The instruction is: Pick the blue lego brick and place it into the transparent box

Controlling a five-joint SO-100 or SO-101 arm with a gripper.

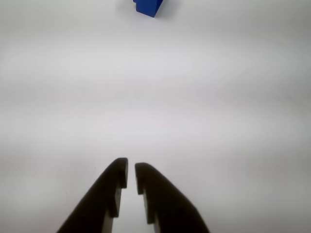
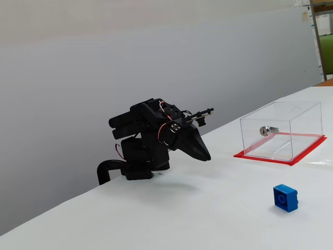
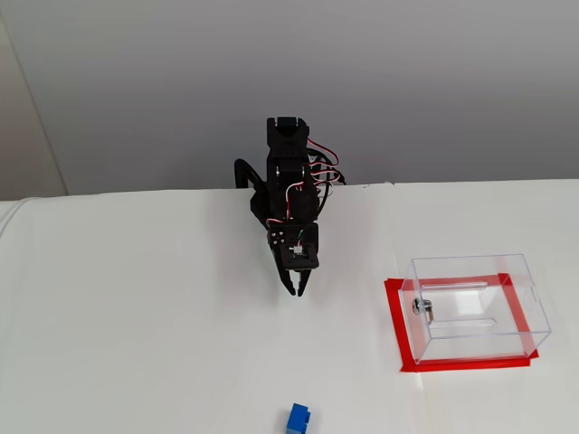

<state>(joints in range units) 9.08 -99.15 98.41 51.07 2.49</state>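
Note:
The blue lego brick (image 2: 285,197) lies on the white table, well in front of the folded arm; it also shows in the other fixed view (image 3: 298,418) and at the top edge of the wrist view (image 1: 148,7). The transparent box (image 2: 281,130) with a red-edged base stands to the right in both fixed views (image 3: 474,307). My black gripper (image 1: 131,167) hangs low over the table near the arm's base, its jaws nearly together with a thin gap and nothing between them (image 3: 295,291), (image 2: 207,156).
A small silver metal lock is fixed in the box's side wall. A grey wall stands behind the table. The arm's base (image 2: 135,166) is at the table's back edge.

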